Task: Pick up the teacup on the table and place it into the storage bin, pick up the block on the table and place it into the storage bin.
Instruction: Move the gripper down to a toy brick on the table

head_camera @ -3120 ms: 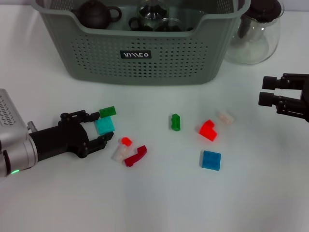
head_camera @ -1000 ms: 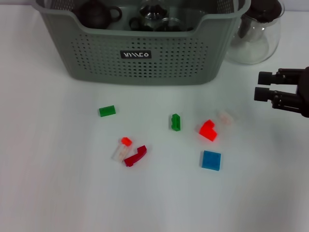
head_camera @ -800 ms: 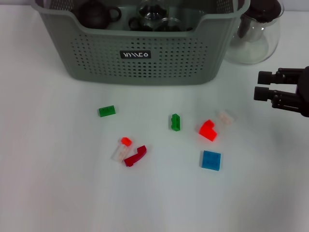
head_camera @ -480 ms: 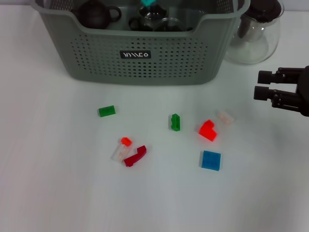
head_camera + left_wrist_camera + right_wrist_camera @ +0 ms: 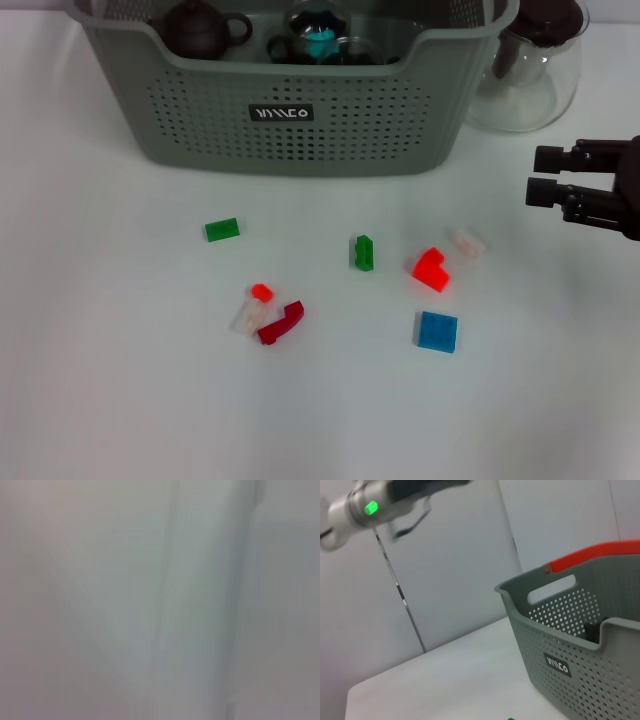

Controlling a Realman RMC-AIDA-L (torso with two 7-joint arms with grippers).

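The grey-green storage bin stands at the back of the table and also shows in the right part of the right wrist view as the bin. Inside it a teal block lies among clear glass teacups, free of any gripper. Several small blocks lie on the table, among them a green block, another green one, an orange-red one and a blue one. My right gripper hovers open at the right edge, holding nothing. My left gripper hangs high in the air, open and empty; the head view does not show it.
A dark teapot sits in the bin's left part. A clear glass pitcher with a dark lid stands right of the bin. A dark red block, a clear block with a red cap and a pale block lie on the table.
The left gripper lifted the teal block off the table and out of the head view. The block then dropped from above into the bin. The right gripper shifted slightly.
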